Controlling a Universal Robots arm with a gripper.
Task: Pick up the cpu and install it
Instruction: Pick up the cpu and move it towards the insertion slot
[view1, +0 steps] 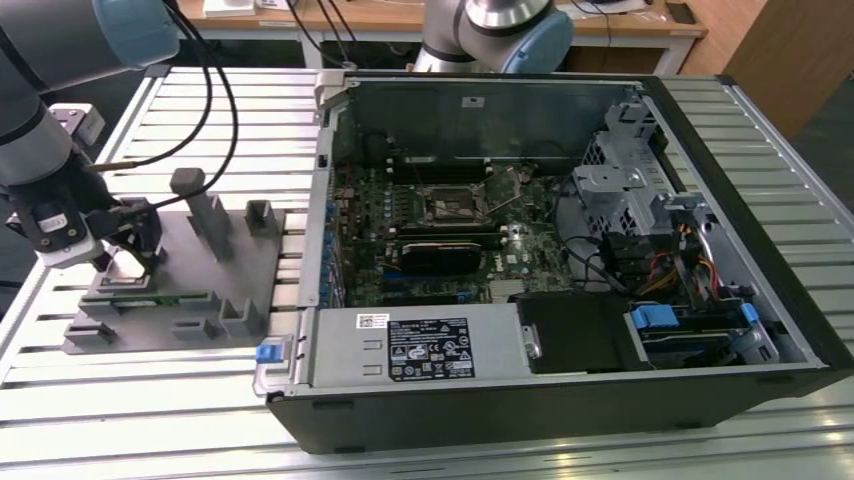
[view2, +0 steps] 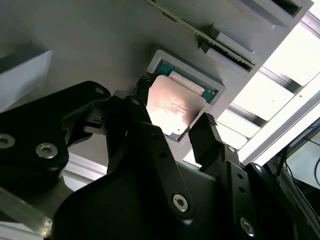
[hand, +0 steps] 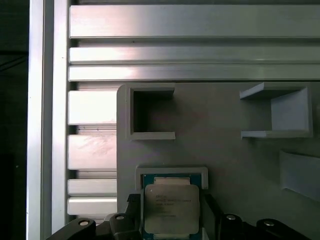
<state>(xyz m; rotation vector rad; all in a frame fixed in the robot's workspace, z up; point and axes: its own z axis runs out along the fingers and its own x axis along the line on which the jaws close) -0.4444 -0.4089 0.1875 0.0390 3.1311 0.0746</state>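
Note:
The cpu (view2: 172, 107) is a small flat square chip with a pale silver top. It rests in its square pocket (view2: 212, 82) in the grey plastic fixture (view1: 200, 290) at the exterior view's left. My gripper (view1: 127, 245) reaches down over that pocket. In both wrist views its black fingers (view2: 202, 132) stand open beside two opposite edges of the cpu (hand: 171, 207), so the gripper (view2: 173, 102) is not shut on it. A strip of the chip's teal board shows past one edge of the silver top. The gripper (hand: 172, 205) sits at the fixture's corner nearest the table edge.
An open computer case (view1: 534, 250) lies to the exterior view's right of the fixture, its motherboard socket (view1: 447, 205) uncovered. A green memory stick (view1: 140, 297) rests in the fixture beside the pocket. Grey posts (view1: 207, 215) stand up from the fixture. The table (view1: 134, 400) is slatted aluminium.

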